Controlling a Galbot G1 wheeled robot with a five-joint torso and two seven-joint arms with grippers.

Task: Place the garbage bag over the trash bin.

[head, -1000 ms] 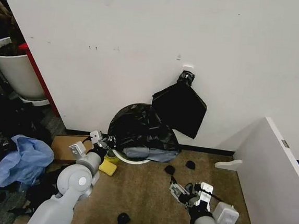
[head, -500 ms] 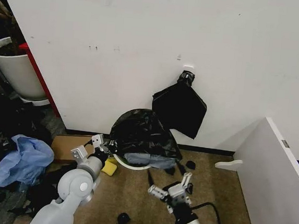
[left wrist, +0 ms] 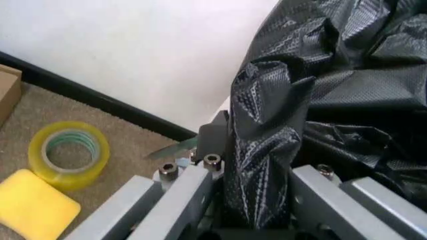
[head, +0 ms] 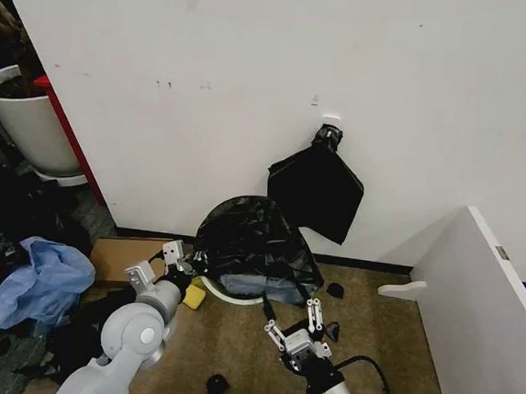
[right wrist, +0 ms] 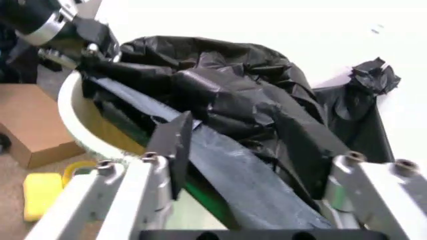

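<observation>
While the garbage bag [head: 255, 238] hides most of the trash bin [head: 227, 295] — left gripper [left wrist: 257, 200] pinches it, right gripper [head: 295, 324] gapes empty.

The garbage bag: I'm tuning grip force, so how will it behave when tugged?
The garbage bag looks thin and crinkled, so probably floppy and very light. Its glossy film may slip or stretch where the left tool pinches a fold. The right tool is open.

Brown carpeted floor [head: 231, 346], trash bin [head: 227, 292] beyond both pincers, yellow tape roll [left wrist: 69, 154] and sponge [left wrist: 37, 206] beside left pincer [head: 180, 262], cardboard box [head: 115, 258] behind it, black scraps [head: 217, 386] near right pincer [head: 292, 324]
</observation>
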